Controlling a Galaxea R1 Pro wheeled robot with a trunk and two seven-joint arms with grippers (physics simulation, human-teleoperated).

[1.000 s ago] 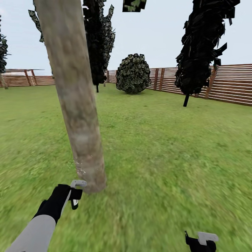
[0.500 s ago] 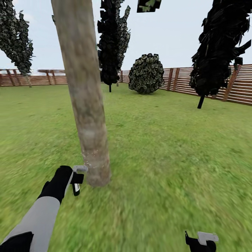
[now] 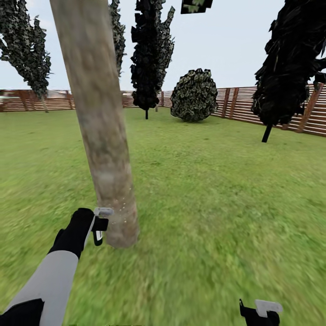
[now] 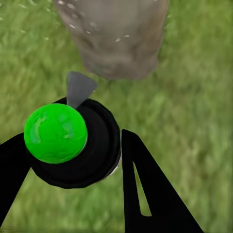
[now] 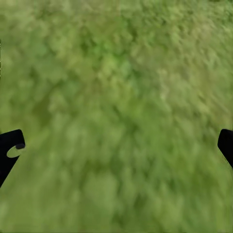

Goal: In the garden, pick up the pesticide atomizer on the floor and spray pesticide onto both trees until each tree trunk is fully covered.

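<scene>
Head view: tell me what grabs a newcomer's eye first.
A thick, bare trunk rises close ahead, left of centre, with fine white specks near its base. Beside that base the left gripper holds the atomizer, whose bright green top stands out in the left wrist view. Dark trees and a slatted fence line the lawn behind.

The robot's left arm has a smooth light-grey forearm sleeve (image 3: 50,283) that narrows into a matte black wrist housing (image 3: 74,232), ending in the left gripper (image 3: 100,224) with pale grey, flat finger pads and black mounts. Seen from the wrist, its fingers (image 4: 148,194) are flat black wedges, one with a narrow slot cut through it. The right gripper (image 3: 262,312) is likewise black with a light-grey rectangular pad, its black fingertips (image 5: 10,148) curved at the ends.
</scene>
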